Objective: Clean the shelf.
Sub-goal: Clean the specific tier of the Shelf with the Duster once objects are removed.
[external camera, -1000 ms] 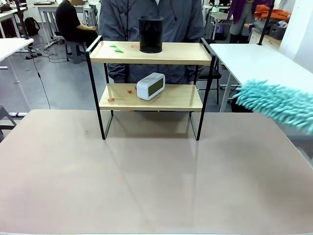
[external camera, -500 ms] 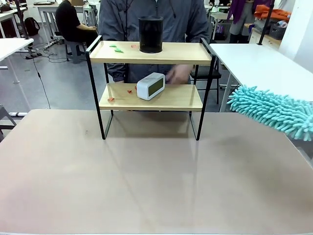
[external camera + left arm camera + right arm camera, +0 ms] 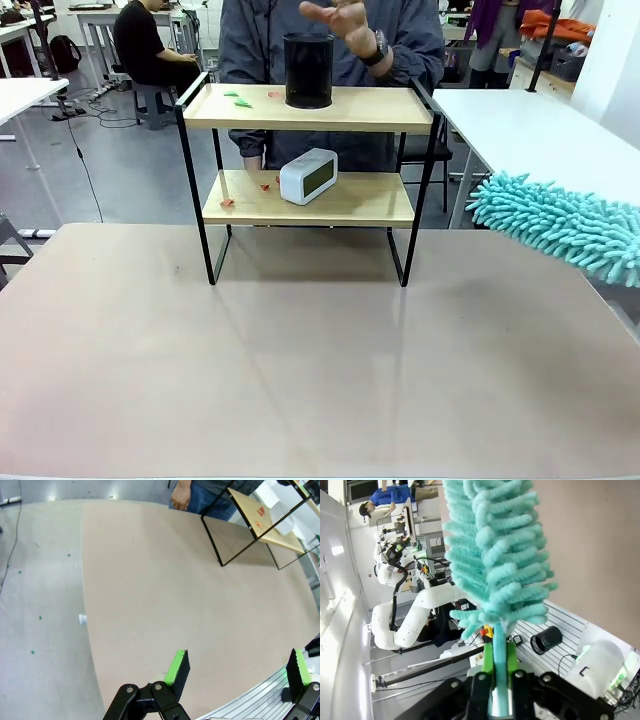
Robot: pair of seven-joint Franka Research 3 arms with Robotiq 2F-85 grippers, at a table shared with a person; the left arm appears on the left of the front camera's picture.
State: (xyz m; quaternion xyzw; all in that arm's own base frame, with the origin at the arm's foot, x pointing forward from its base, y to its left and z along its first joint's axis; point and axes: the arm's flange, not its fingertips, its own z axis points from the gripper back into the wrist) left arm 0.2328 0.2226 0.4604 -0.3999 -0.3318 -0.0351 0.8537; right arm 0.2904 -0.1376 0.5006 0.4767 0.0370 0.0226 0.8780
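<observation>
The right claw (image 3: pixel 500 666) is clamped on the handle of a teal duster (image 3: pixel 495 555). The left claw (image 3: pixel 237 669) is apart and empty, some way above the worktop (image 3: pixel 150 605). Well ahead of it, the shelf (image 3: pixel 272 530) stands on the worktop.

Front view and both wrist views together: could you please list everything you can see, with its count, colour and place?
shelf: one, light wood boards in a black frame, far middle of the table
table: one, beige, under the shelf
cup: one, black, upright on the top board
clock: one, white, on the lower board
green scraps: two, top board, left of the cup
red scraps: at least two, lower board, left of the clock
duster: one, turquoise, in the air at the table's right edge
person's hand: one, up behind the cup
left tool: black with green pads, open, over the table's edge
right tool: shut on the duster's handle
</observation>
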